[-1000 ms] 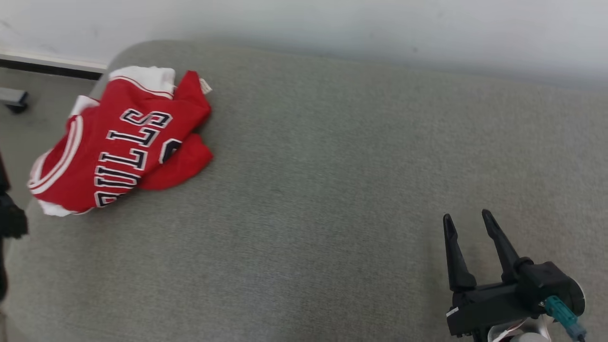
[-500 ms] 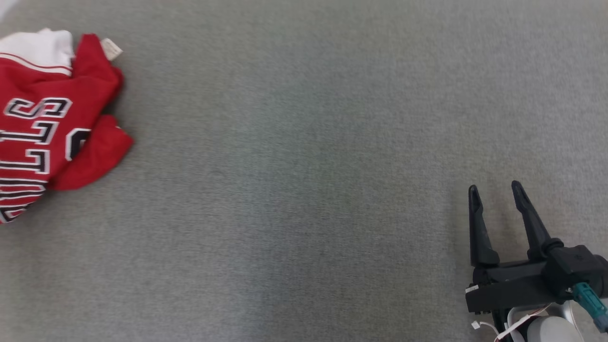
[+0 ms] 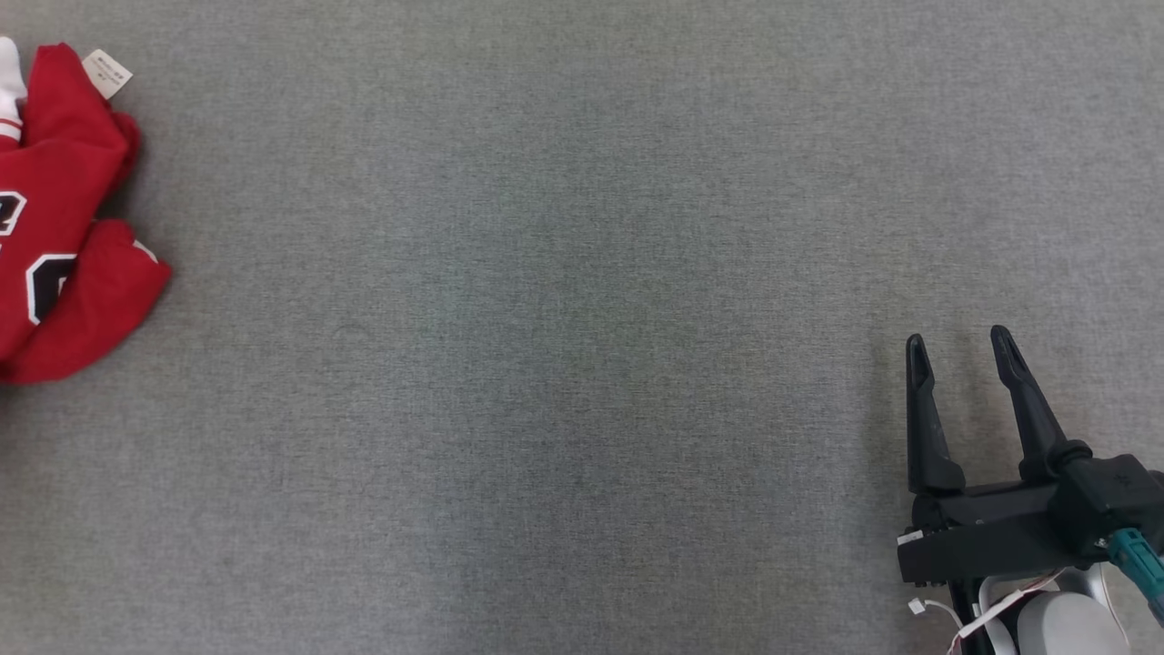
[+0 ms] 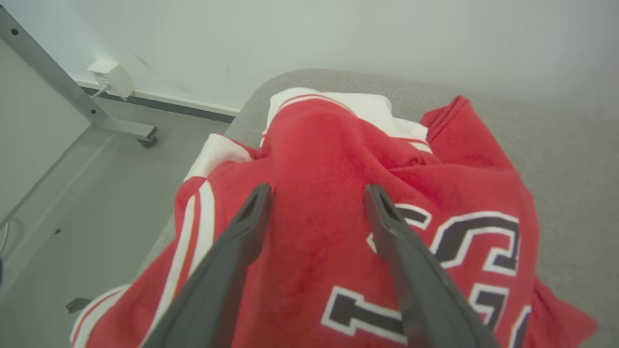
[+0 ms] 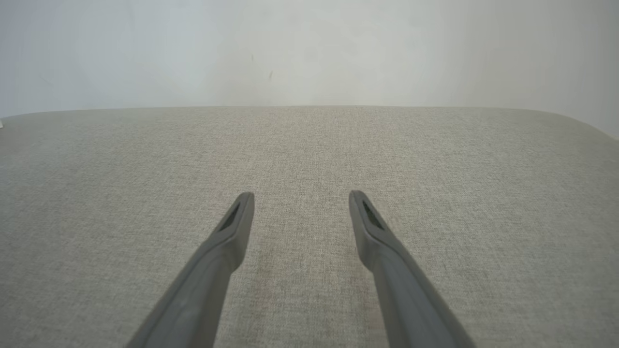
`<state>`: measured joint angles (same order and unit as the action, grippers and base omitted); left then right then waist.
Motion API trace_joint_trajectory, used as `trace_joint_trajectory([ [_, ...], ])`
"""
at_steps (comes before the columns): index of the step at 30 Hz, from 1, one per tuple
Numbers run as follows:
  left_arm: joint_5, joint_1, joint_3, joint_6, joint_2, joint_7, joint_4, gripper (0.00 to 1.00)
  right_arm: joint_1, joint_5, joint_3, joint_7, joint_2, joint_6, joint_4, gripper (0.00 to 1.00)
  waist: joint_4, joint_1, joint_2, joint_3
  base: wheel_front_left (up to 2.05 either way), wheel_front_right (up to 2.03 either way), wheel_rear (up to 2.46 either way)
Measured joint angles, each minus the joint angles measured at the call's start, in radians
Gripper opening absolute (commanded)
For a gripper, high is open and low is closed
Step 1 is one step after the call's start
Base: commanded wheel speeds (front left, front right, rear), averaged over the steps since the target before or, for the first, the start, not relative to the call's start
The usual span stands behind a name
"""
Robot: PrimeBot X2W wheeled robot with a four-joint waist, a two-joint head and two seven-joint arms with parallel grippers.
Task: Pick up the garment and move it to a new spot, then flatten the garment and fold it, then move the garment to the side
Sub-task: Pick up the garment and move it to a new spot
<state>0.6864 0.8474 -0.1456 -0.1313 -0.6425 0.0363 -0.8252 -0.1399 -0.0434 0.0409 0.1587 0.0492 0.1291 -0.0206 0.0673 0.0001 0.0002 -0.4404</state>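
Now, nearest, the right gripper (image 3: 957, 338) is hovering wide open and empty over the grey fabric-covered tabletop (image 3: 582, 364). The head camera has been swinging right, so the crumpled red-and-white lettered jersey (image 3: 64, 227) is sliding to that view's left edge without itself moving; pickup is pending. Farther off, the left wrist view is revealing the left gripper (image 4: 317, 189), spread open and empty, poised over the jersey.

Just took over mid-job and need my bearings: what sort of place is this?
Probably a lab or test room: a grey fabric-covered table against a plain white wall, and a bare floor with a wheeled metal frame.
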Motion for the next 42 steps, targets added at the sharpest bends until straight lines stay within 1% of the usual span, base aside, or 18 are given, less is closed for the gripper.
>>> trace_joint_trajectory([
  [2, 0.039, 0.001, -0.041, 0.0, -0.008, 0.044, -0.012, 1.0, -0.002, 0.0, -0.001, 0.001, 0.0, 0.0, 0.001, 1.0, -0.005, 0.0, 0.0, -0.001, 0.0, 0.0, 0.0],
  [5, 0.084, 0.001, -0.09, 0.0, -0.024, 0.078, -0.03, 1.0, -0.004, -0.003, -0.005, 0.004, 0.0, 0.0, 0.004, 1.0, -0.013, -0.0001, -0.0001, -0.001, 0.0, 0.0, 0.0],
  [6, 0.084, 0.001, -0.09, 0.0, -0.024, 0.078, -0.03, 1.0, -0.004, -0.003, -0.005, 0.004, 0.0, 0.0, 0.004, 1.0, -0.013, -0.0001, -0.0001, -0.001, 0.0, 0.0, 0.0],
  [10, 0.136, -0.001, -0.151, 0.0, -0.039, 0.089, -0.071, 1.0, -0.005, -0.008, -0.011, 0.009, 0.0, 0.0, 0.009, 1.0, -0.027, -0.0001, -0.0001, -0.001, 0.0, 0.0, 0.0],
  [11, 0.136, -0.001, -0.151, 0.0, -0.039, 0.089, -0.071, 0.38, -0.005, -0.008, -0.011, 0.009, 0.0, 0.0, 0.009, 1.0, -0.027, -0.0001, -0.0001, -0.001, 0.0, 0.0, 0.0],
  [12, 0.146, -0.002, -0.164, 0.0, -0.04, 0.091, -0.075, 0.0, -0.005, -0.008, -0.011, 0.01, 0.0, 0.0, 0.011, 1.0, -0.03, -0.0001, -0.0001, 0.0, 0.0, 0.0, 0.0],
  [15, 0.164, -0.005, -0.198, 0.0, -0.047, 0.064, -0.083, 0.0, -0.005, -0.009, -0.009, 0.011, 0.0, 0.0, 0.013, 1.0, -0.033, -0.0001, -0.0001, 0.003, 0.0, 0.0, 0.0],
  [19, 0.172, 0.002, -0.223, -0.001, -0.061, -0.021, -0.091, 0.0, -0.006, -0.009, -0.007, 0.014, 0.0, 0.0, 0.016, 1.0, -0.028, 0.0, -0.0001, 0.01, 0.0, 0.0, 0.0],
  [26, 0.173, 0.063, -0.255, 0.0, -0.095, -0.177, -0.093, 0.0, -0.005, -0.028, -0.012, 0.027, 0.0, 0.0, 0.049, 1.0, -0.013, -0.0001, -0.0002, 0.044, 0.0, 0.0, 0.0],
  [29, 0.16, 0.1, -0.273, -0.001, -0.105, -0.219, -0.086, 0.0, -0.005, -0.04, -0.018, 0.037, 0.0, 0.0, 0.076, 1.0, -0.006, -0.0001, -0.0002, 0.065, 0.0, 0.0, 0.0],
  [31, 0.146, 0.13, -0.287, -0.001, -0.114, -0.238, -0.072, 0.0, -0.005, -0.05, -0.023, 0.046, 0.0, 0.0, 0.094, 1.0, -0.003, -0.0001, -0.0002, 0.079, 0.0, 0.0, 0.0],
  [33, 0.108, 0.159, -0.306, -0.001, -0.125, -0.252, -0.054, 0.0, -0.005, -0.062, -0.027, 0.053, 0.0, 0.0, 0.112, 1.0, -0.001, -0.0001, -0.0003, 0.096, 0.0, 0.0, 0.0],
  [37, 0.06, 0.216, -0.332, 0.008, -0.126, -0.266, 0.005, 0.0, -0.002, -0.081, -0.035, 0.071, 0.0, 0.0, 0.148, 1.0, -0.002, -0.0001, -0.0002, 0.13, 0.0, 0.0, 0.0],
  [42, 0.031, 0.272, -0.355, 0.018, -0.121, -0.257, 0.105, 0.0, 0.004, -0.103, -0.043, 0.088, 0.0, 0.0, 0.18, 1.0, -0.018, -0.0002, -0.0003, 0.172, 0.0, 0.0, 0.0],
])
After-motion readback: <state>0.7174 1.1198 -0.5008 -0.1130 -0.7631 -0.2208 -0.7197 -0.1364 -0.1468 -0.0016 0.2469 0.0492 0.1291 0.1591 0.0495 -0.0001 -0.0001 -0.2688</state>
